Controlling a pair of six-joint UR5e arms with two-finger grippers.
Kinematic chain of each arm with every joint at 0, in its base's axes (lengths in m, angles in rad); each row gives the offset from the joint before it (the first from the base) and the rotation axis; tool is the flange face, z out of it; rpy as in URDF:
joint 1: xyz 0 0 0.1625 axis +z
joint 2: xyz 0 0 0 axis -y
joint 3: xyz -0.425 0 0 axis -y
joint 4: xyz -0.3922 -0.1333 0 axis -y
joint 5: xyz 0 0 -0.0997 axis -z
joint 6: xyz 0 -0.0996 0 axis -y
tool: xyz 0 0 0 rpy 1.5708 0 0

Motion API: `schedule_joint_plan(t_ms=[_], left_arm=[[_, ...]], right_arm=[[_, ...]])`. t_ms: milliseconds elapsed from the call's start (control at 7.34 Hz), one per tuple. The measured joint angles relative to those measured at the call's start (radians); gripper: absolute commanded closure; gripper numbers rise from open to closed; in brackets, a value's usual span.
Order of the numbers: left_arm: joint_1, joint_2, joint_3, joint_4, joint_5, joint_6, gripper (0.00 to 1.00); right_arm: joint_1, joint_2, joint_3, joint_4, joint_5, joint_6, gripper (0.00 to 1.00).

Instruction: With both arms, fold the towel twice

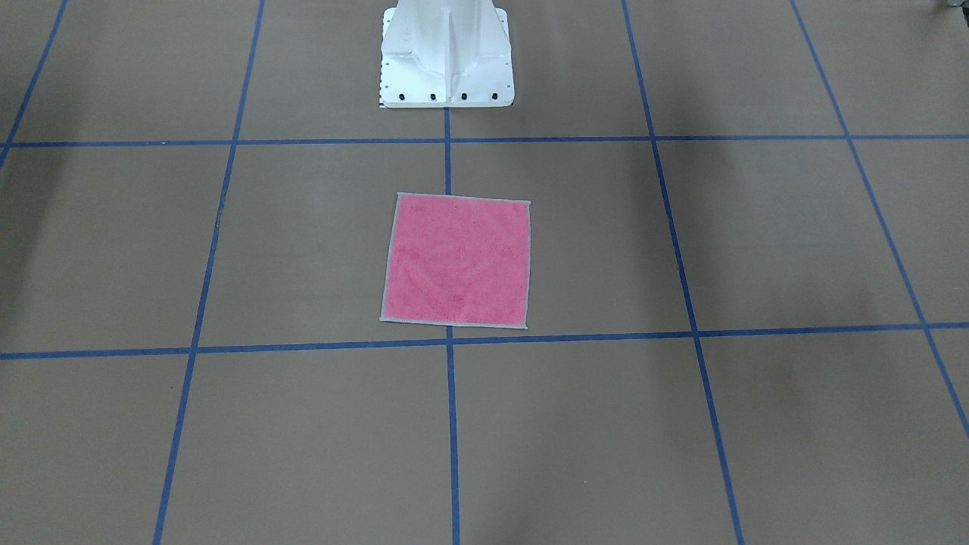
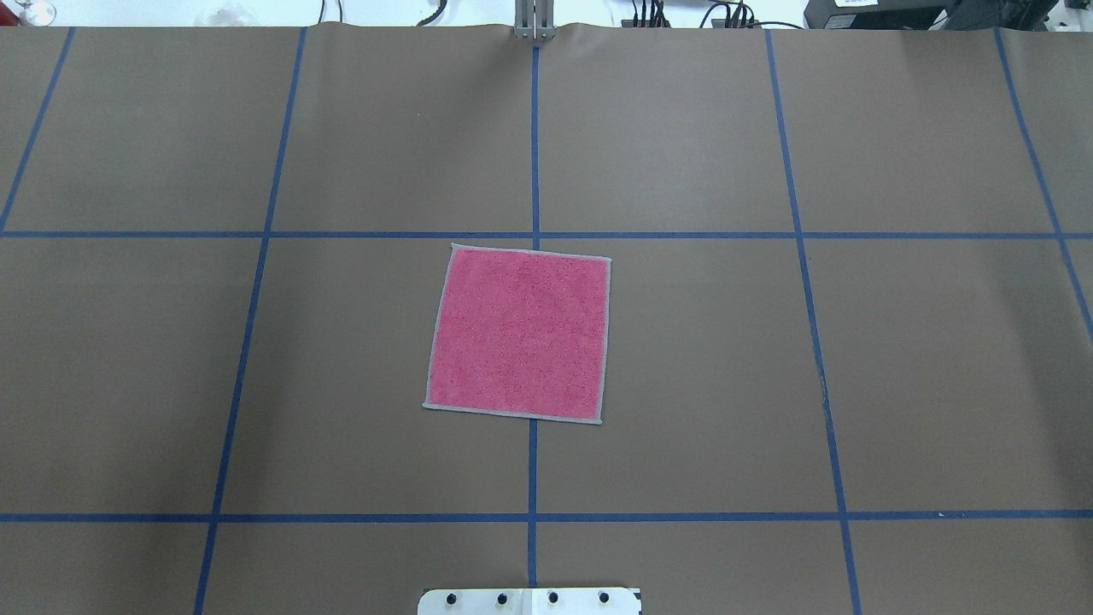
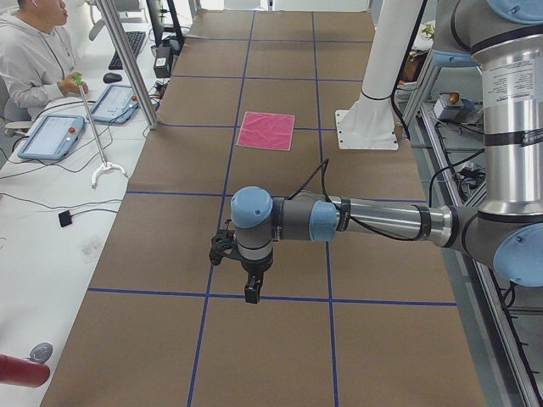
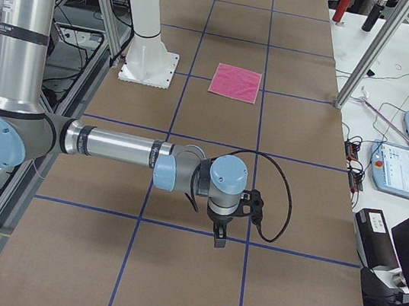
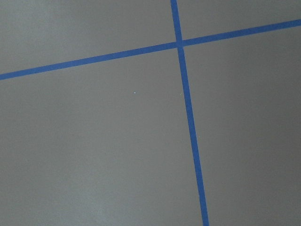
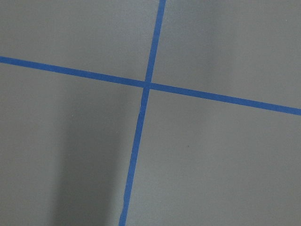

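The towel (image 1: 458, 261) (image 2: 519, 333) lies flat and unfolded at the table's middle, pink face up, with its pale grey edging showing all round. From the side it is a small pink square (image 3: 265, 131) (image 4: 236, 82) near the pedestal. My left gripper (image 3: 252, 292) hangs over the table far from the towel, pointing down over a tape line. My right gripper (image 4: 219, 240) hangs likewise at the opposite end. Both appear only in the side views, so I cannot tell whether they are open or shut. Both wrist views hold only brown table and blue tape.
The white pedestal base (image 1: 447, 57) (image 2: 529, 600) stands just behind the towel. Blue tape (image 2: 534, 145) marks a grid on the brown table. A seated person (image 3: 34, 51) with tablets and a metal post (image 3: 127, 59) are beside the table. Another post (image 4: 364, 61) stands beside it.
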Motion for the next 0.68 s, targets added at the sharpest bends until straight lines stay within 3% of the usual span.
schedule_joint_plan(t_ms=[681], left_arm=[[0.000, -0.005, -0.007, -0.005, -0.001, -0.005, 0.00]], right_arm=[[0.000, 0.008, 0.003, 0.003, 0.001, 0.000, 0.00]])
